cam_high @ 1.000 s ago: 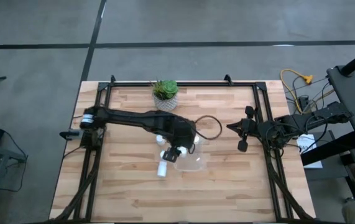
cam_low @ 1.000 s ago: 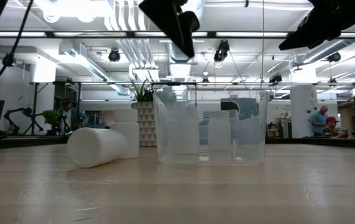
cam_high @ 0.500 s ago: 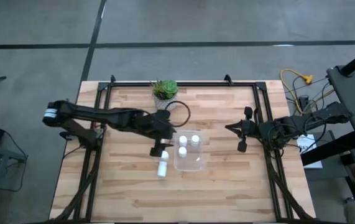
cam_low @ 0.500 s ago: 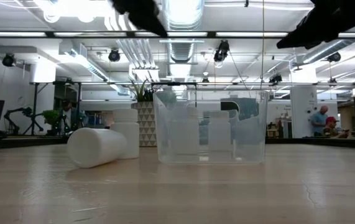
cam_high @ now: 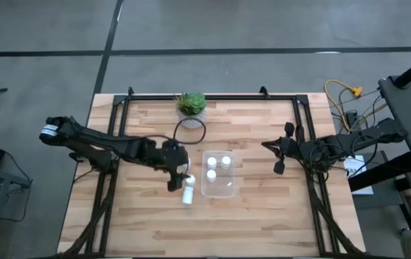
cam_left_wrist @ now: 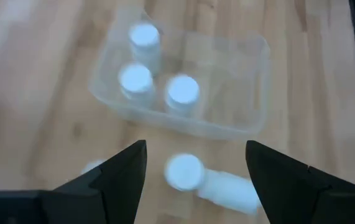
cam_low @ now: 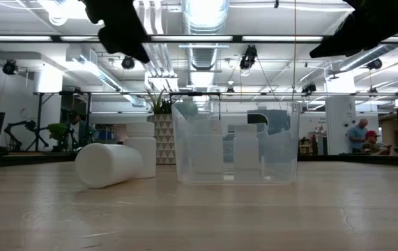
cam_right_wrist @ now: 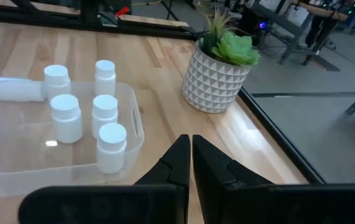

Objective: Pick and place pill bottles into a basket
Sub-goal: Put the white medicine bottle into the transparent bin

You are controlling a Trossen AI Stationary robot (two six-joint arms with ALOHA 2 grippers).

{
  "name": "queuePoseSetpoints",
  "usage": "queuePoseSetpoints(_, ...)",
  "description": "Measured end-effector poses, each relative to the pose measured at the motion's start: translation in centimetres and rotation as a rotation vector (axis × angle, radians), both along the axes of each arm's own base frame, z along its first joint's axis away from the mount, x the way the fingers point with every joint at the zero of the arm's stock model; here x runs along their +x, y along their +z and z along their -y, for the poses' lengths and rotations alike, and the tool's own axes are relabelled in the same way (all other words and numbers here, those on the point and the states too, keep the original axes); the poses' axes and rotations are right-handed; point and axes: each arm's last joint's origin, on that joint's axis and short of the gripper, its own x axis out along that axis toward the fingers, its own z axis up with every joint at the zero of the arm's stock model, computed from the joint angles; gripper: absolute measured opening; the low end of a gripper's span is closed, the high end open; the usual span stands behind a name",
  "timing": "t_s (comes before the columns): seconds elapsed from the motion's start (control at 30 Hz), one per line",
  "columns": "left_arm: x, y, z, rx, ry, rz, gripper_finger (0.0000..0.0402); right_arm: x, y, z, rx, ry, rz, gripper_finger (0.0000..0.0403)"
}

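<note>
The clear basket point(cam_high: 219, 178) stands mid-table with three white pill bottles point(cam_left_wrist: 135, 79) upright in it. Left of it, one bottle point(cam_high: 188, 195) lies on its side and another point(cam_high: 189, 180) stands upright; in the right wrist view a second upright bottle point(cam_right_wrist: 104, 74) stands outside the basket. My left gripper point(cam_high: 175, 175) hangs open above these loose bottles; in its wrist view point(cam_left_wrist: 196, 165) the lying bottle's cap point(cam_left_wrist: 183, 171) shows between the fingers, well below them. My right gripper point(cam_high: 280, 155) waits shut at the table's right side, holding nothing.
A whitish pot with a green plant point(cam_high: 191, 108) stands at the far edge, behind the bottles. A black frame rail point(cam_high: 111, 165) runs along the table's left and right sides. Bare wood lies near the front edge point(cam_high: 212, 230).
My left gripper has drawn back from above the basket toward the table's left edge, rolling about its own axis, and stays open. It now hangs over the loose bottles. The bottles and the basket have kept their places.
</note>
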Motion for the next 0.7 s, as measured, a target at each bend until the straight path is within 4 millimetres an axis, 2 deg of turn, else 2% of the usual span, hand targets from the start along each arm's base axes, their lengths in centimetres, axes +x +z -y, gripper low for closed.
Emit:
queuePoseSetpoints(0.13,-0.2,-0.5,1.7,-0.091,0.032,-0.034,0.0255,0.1,0.0,0.0,0.001,0.009,0.012,0.0008)
queuePoseSetpoints(0.27,-0.7,-0.7,3.7,-0.165,0.052,-0.043,0.0255,0.3,-0.4,-0.5,0.03,0.145,0.019,0.0008)
queuePoseSetpoints(0.37,-1.0,-1.0,5.0,-0.232,0.137,-0.056,0.0255,0.4,-0.9,-0.7,0.056,0.22,0.031,0.0008)
queuePoseSetpoints(0.53,-1.0,-1.7,6.9,-0.395,0.323,-0.086,0.0255,0.4,-1.8,-0.7,0.063,0.224,0.009,0.0008)
queuePoseSetpoints(0.7,0.0,-3.2,7.5,-0.442,0.429,-0.14,0.0255,0.5,-2.4,-0.7,0.059,0.228,0.028,0.0008)
